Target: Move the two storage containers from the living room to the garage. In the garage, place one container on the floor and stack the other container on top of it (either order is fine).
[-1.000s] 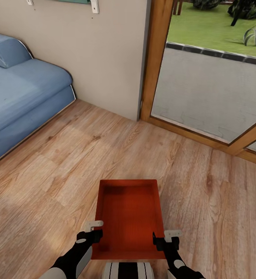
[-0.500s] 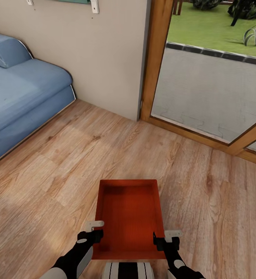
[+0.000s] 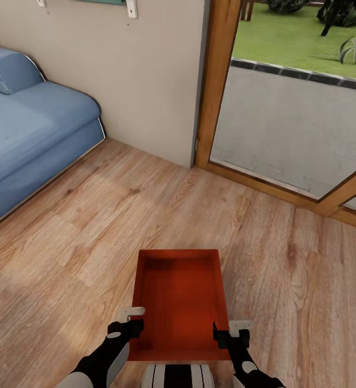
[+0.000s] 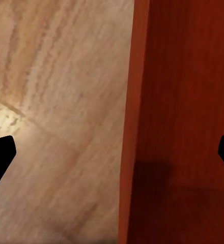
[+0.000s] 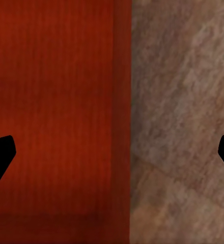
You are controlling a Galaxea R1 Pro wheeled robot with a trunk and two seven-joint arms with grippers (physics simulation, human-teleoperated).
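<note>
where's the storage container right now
In the head view the storage container sits low and centred, over the wood floor, between the left gripper and right gripper, each straddling a side wall.

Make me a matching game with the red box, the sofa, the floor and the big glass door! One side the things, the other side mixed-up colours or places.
Things:
1. storage container
2. sofa
3. floor
4. glass door

Matches:
A. light wood planks
B. blue, on the left by the wall
C. red-orange, between the two grippers
D. shows grass and grey paving outside

Right pairs: 1-C, 2-B, 3-A, 4-D

The left gripper and right gripper each straddle a side wall of the container.
</note>
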